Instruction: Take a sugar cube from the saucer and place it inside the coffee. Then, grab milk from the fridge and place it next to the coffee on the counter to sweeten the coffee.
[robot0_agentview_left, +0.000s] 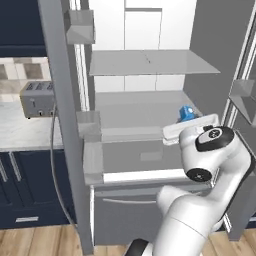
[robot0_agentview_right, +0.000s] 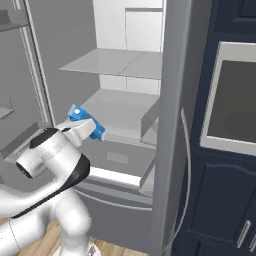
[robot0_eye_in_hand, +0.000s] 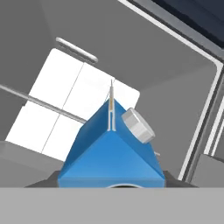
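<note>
here, largest thing first.
fridge (robot0_agentview_left: 210, 45): tall grey body standing open, with a white back wall, grey shelves and grey bins on both doors.
counter (robot0_agentview_left: 20, 132): white marble worktop left of the fridge in the left base view, over navy cabinets.
wall oven (robot0_agentview_right: 231, 100): pale-framed dark window set in navy cabinetry, right of the fridge in the right base view.
arm (robot0_agentview_left: 200, 200): white with dark joints, rising from below and reaching into the fridge at the level of the lower shelf.
toaster (robot0_agentview_left: 37, 98): grey, on the counter against the tiled wall, well apart from the fridge interior.
gripper (robot0_agentview_right: 86, 129): at the milk, just above the lower shelf near the fridge's right inner wall as the left base view shows it.
fingers: only partly visible at the base of the carton in the hand view, so i cannot tell whether they clamp it or stand loose beside it.
milk (robot0_eye_in_hand: 111, 153): blue carton with a gabled top and a grey round cap, right in front of the hand camera; inside the fridge, at the hand's tip.
</note>
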